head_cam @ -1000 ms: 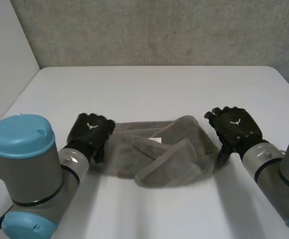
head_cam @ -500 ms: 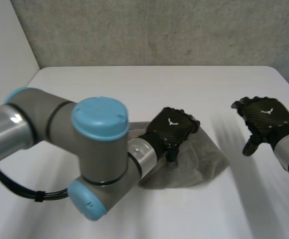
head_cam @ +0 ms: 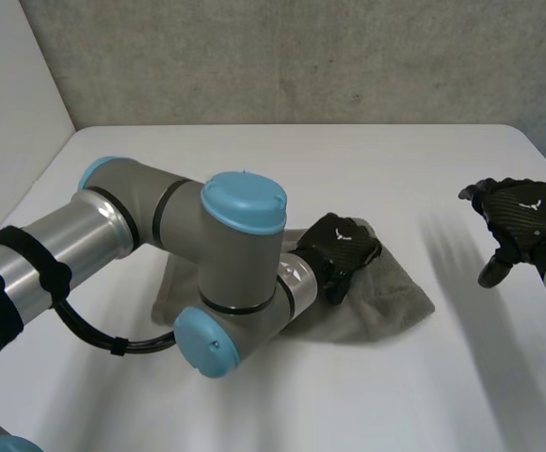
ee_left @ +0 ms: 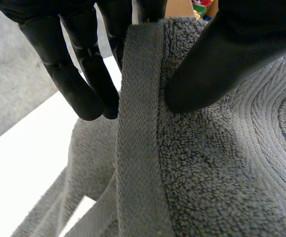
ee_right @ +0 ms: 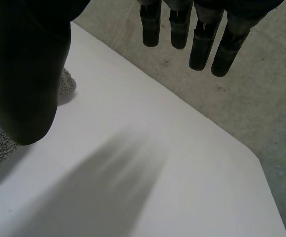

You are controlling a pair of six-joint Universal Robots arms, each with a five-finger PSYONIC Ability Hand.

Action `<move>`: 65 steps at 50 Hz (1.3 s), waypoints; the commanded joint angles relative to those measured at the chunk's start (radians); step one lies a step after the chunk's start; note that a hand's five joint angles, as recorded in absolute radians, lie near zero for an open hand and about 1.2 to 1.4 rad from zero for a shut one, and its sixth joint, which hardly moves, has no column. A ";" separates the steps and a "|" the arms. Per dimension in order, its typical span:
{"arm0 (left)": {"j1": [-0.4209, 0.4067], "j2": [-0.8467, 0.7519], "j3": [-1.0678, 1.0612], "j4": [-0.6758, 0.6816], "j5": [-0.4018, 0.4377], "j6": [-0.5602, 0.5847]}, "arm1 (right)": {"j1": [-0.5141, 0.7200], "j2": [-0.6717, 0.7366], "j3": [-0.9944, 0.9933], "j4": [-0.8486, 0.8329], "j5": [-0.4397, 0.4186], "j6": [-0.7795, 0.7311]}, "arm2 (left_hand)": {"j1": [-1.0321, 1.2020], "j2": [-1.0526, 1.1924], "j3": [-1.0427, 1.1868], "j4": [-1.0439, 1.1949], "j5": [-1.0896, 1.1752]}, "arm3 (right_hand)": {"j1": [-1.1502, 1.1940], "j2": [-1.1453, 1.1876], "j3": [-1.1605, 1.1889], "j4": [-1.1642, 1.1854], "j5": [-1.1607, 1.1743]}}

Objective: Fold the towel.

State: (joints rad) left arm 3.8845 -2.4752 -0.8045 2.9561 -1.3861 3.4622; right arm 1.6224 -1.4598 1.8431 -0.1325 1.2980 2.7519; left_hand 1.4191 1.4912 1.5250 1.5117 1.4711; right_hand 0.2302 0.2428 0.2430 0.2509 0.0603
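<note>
Toward centre of white table [head_cam: 254, 160]: grey terry-cloth towel [head_cam: 395, 303], bunched, hem clamped between thumb and fingers of black left hand [head_cam: 341, 247]. Near right edge: black right hand [head_cam: 525, 215], raised, fingers apart, empty. Risks skewed fold through slippage at narrow pinch.

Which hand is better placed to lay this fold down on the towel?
Left. The left hand pinches the hemmed edge of the towel between thumb and fingers. The right hand is open above the bare table, apart from the towel.
</note>
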 commanded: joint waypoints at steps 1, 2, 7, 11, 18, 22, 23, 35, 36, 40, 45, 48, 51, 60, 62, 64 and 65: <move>0.003 0.006 0.094 -0.038 -0.022 0.034 | 0.010 0.006 0.002 -0.002 0.001 -0.003 | -0.023 -0.095 -0.129 -0.115 -0.249 | -0.056 -0.068 -0.069 -0.076 -0.060; 0.007 0.007 0.128 -0.041 -0.039 0.058 | 0.010 0.006 0.005 -0.002 0.001 -0.004 | -0.023 -0.095 -0.129 -0.115 -0.249 | -0.056 -0.068 -0.069 -0.076 -0.060; 0.030 0.013 0.249 -0.031 -0.111 0.207 | 0.010 0.007 0.013 -0.002 -0.005 -0.006 | -0.023 -0.095 -0.129 -0.115 -0.249 | -0.056 -0.068 -0.069 -0.076 -0.060; 0.084 0.048 0.315 -0.008 -0.123 0.355 | 0.010 0.007 0.019 -0.007 -0.005 -0.006 | -0.023 -0.095 -0.129 -0.115 -0.249 | -0.056 -0.068 -0.069 -0.076 -0.060; 0.124 0.116 0.206 0.000 -0.008 0.382 | 0.011 0.009 0.021 -0.015 -0.005 -0.006 | -0.023 -0.095 -0.129 -0.115 -0.249 | -0.056 -0.068 -0.069 -0.076 -0.060; 0.199 0.203 -0.038 0.047 0.093 0.393 | 0.011 0.010 0.028 -0.016 -0.006 -0.006 | -0.023 -0.095 -0.129 -0.115 -0.249 | -0.056 -0.068 -0.069 -0.076 -0.060; 0.199 0.203 -0.039 0.047 0.093 0.393 | 0.011 0.010 0.028 -0.016 -0.006 -0.006 | -0.023 -0.095 -0.129 -0.115 -0.249 | -0.056 -0.068 -0.069 -0.076 -0.060; 0.367 0.423 -0.760 0.693 0.243 0.494 | 0.051 0.035 0.027 -0.019 -0.005 -0.006 | -0.023 -0.095 -0.129 -0.115 -0.249 | -0.056 -0.068 -0.069 -0.076 -0.060; 0.397 0.424 -0.815 0.752 0.252 0.512 | 0.060 0.035 0.027 -0.019 -0.005 -0.006 | -0.023 -0.095 -0.129 -0.115 -0.249 | -0.056 -0.068 -0.069 -0.076 -0.060; 0.438 0.426 -0.899 0.836 0.271 0.538 | 0.068 0.036 0.028 -0.019 -0.006 -0.006 | -0.023 -0.095 -0.129 -0.115 -0.249 | -0.056 -0.068 -0.069 -0.076 -0.060; 0.455 0.430 -0.984 0.877 0.292 0.552 | 0.083 0.036 0.027 -0.018 -0.006 -0.006 | -0.023 -0.095 -0.129 -0.115 -0.249 | -0.056 -0.068 -0.069 -0.076 -0.060; 0.455 0.440 -1.032 0.885 0.306 0.552 | 0.096 0.036 0.027 -0.018 -0.005 -0.006 | -0.023 -0.095 -0.129 -0.115 -0.249 | -0.056 -0.068 -0.069 -0.076 -0.060; 0.457 0.447 -1.070 0.888 0.332 0.552 | 0.105 0.038 0.027 -0.015 -0.006 -0.006 | -0.101 -0.174 -0.207 -0.194 -0.328 | -0.056 -0.068 -0.069 -0.076 -0.060; 0.538 0.470 -1.139 0.880 0.395 0.561 | 0.142 0.036 0.013 -0.002 -0.005 -0.006 | -0.750 -0.822 -0.856 -0.842 -0.976 | -0.056 -0.068 -0.069 -0.076 -0.060; 0.550 0.489 -1.142 0.877 0.398 0.561 | 0.151 0.036 0.008 -0.002 -0.005 -0.006 | -0.830 -0.902 -0.936 -0.922 -1.056 | -0.056 -0.068 -0.069 -0.076 -0.060; 0.561 0.510 -1.144 0.873 0.398 0.557 | 0.162 0.036 0.005 -0.001 -0.003 -0.006 | -0.868 -0.940 -0.974 -0.961 -1.094 | -0.056 -0.068 -0.069 -0.076 -0.060; 0.567 0.531 -1.147 0.864 0.398 0.546 | 0.174 0.036 0.001 -0.001 -0.003 -0.006 | -0.891 -0.963 -0.997 -0.984 -1.118 | -0.056 -0.068 -0.069 -0.076 -0.060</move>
State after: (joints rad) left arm 4.4104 -2.0045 -1.9362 3.8367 -0.9961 4.0222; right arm 1.7610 -1.4225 1.8573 -0.1356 1.2927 2.7464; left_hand 0.6898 0.6949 0.6872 0.6886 0.6795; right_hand 0.2302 0.2428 0.2430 0.2510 0.0603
